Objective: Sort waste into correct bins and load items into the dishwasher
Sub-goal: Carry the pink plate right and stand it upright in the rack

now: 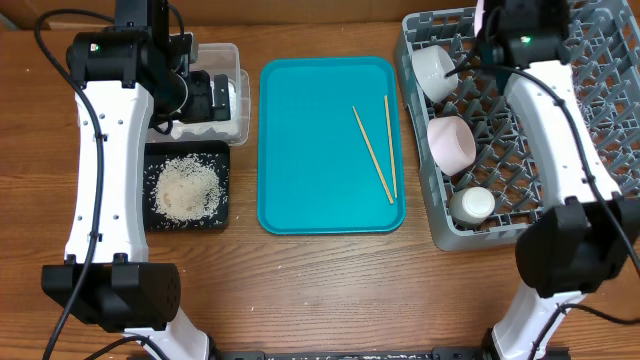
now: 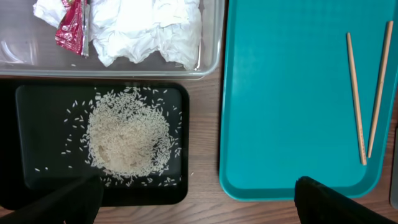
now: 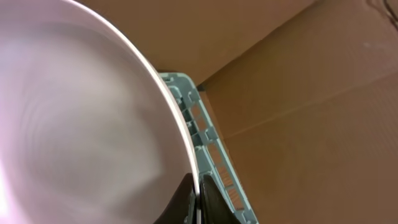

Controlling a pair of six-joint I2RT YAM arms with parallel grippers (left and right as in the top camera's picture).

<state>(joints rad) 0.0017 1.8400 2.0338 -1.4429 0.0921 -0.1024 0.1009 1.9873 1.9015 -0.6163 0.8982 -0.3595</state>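
Nearest, rice (image 2: 127,137) lies heaped in the black tray (image 2: 28,180) beneath the released left claw (image 2: 199,202); chopsticks (image 1: 372,155) rest on the teal tray (image 1: 300,150). Beyond, napkins (image 2: 149,28) fill the clear tub (image 2: 212,62). At the far end of the rack (image 1: 600,110) the right claw (image 3: 196,199) clenches the rim of a white dish (image 3: 74,124).
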